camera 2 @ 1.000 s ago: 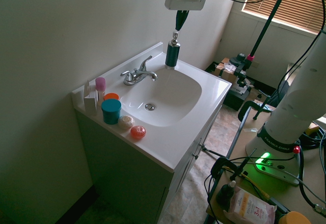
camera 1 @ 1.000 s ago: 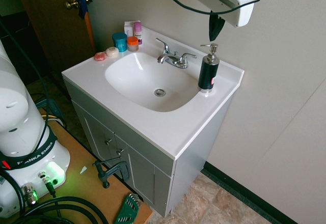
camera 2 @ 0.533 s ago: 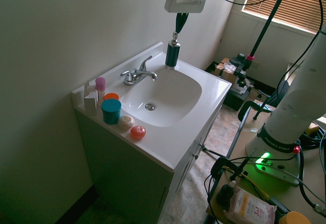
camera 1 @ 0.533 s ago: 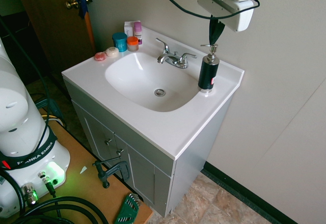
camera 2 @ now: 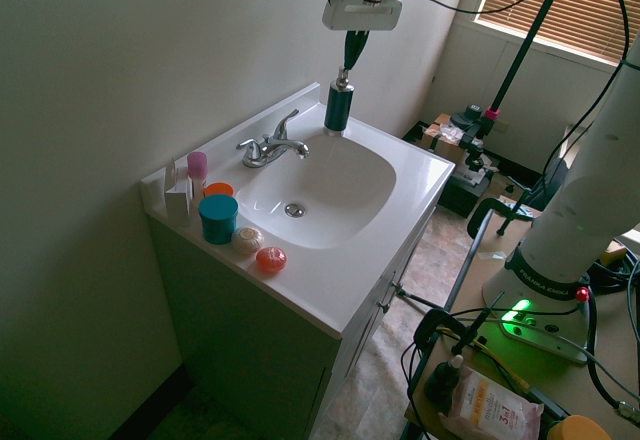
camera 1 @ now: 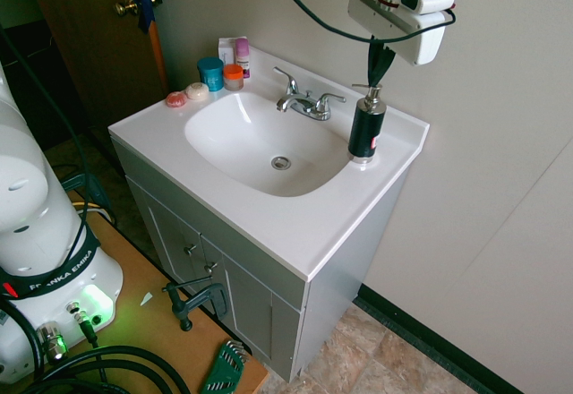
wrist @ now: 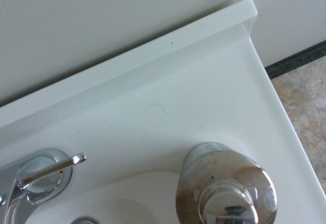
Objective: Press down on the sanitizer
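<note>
Sanitizer stands on the counter's back corner, beside the faucet. Your gripper hangs right over the pump head, fingers drawn together to a point, holding nothing. Risk: off-centre contact. If you push on the spout side, the tip may slide off the chrome and tip the bottle toward the basin.

chrome faucet, teal jar; pink soap

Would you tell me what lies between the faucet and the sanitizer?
Only bare white countertop; the first exterior view shows nothing between faucet and sanitizer.
</note>
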Robot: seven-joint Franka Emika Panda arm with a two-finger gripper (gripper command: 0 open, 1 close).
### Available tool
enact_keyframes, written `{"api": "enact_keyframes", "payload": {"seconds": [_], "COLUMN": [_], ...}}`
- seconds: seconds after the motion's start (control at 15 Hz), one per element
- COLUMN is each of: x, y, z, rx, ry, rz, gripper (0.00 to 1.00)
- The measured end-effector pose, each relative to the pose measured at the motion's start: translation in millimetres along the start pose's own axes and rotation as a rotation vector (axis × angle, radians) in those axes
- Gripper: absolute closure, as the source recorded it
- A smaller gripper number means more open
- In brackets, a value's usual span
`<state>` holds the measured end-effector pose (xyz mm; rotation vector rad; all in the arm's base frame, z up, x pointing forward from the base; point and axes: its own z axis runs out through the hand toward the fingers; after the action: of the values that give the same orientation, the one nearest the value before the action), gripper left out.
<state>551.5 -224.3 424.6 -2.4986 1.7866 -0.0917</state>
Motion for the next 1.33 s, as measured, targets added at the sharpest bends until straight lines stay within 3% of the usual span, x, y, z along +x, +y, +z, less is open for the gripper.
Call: {"api": "enact_keyframes", "payload": {"seconds": [0.47,0.53,0.93,1.33], "x": [0,-1,-72,-117], "y": [-1,-2,-17,-3], "z": [-2,-6,-46,-17], "rx": [0.007,0.013,0.065,-0.017], "ry": [0.006,0.009,0.017,0.015], "rz": [-0.001,-0.003,-0.134,-0.234], "gripper": [1.0,0.0,0.0,0.0]}}
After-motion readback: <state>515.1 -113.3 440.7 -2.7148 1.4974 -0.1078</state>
